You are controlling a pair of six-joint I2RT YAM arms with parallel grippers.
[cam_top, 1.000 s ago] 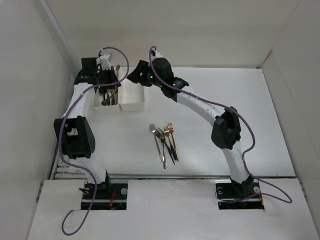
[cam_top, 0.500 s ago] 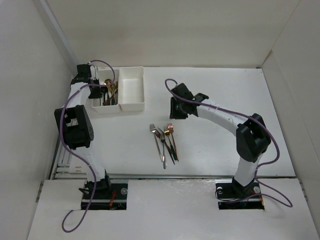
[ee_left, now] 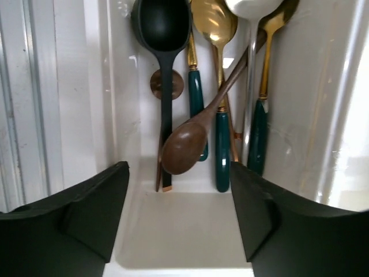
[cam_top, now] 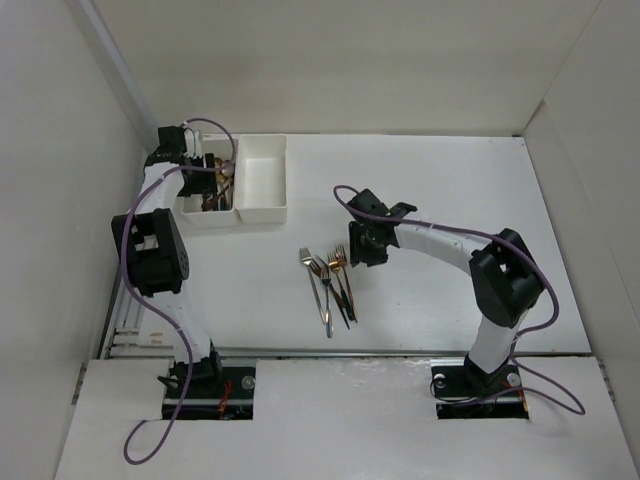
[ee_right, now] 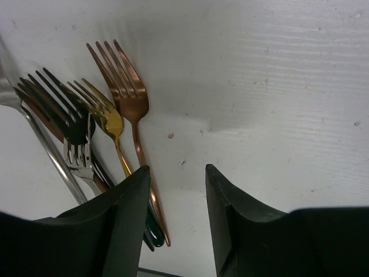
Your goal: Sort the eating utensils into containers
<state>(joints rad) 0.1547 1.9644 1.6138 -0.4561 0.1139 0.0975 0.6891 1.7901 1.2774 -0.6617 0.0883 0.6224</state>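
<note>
- Top external view: picks out the left gripper (cam_top: pixel 205 165) over the left bin (cam_top: pixel 212 218) at the far left of the table (cam_top: pixel 450 180), and the right gripper (cam_top: pixel 365 245) down low by the cluster of forks (cam_top: pixel 330 285) mid-table.
- Left wrist view: looks down at a slant into that bin between jaws spread wide, with nothing in them. Sits right above the spoons (ee_left: pixel 219 115), which fits this bin's role as the spoon container.
- Counts a brown spoon (ee_left: pixel 184 147) slanted across the rest, a black spoon (ee_left: pixel 161 23) along the bin wall, and a gold spoon (ee_left: pixel 214 23) with a dark green handle. Puts all of them inside the bin, clear of the fingers.
- Right wrist view: shows jaws partly open and empty, hanging just above the fork handles with the tines pointing away. Looks lined up for a pick.
- Spots a copper fork (ee_right: pixel 124 86) on the outside of the bunch, its handle running in toward the gap between the fingers. Makes it the likeliest target.
- Notes a gold fork (ee_right: pixel 106 115) just beside it, then a black fork (ee_right: pixel 63 115) and a silver fork (ee_right: pixel 78 156) overlapping further left.
- Finds the right bin (cam_top: pixel 263 213) joined to the spoon bin and apparently bare. Seems the sensible home for forks, sorting by type.
- Warns of crossed handles: closing on one could drag a neighbour along.
</note>
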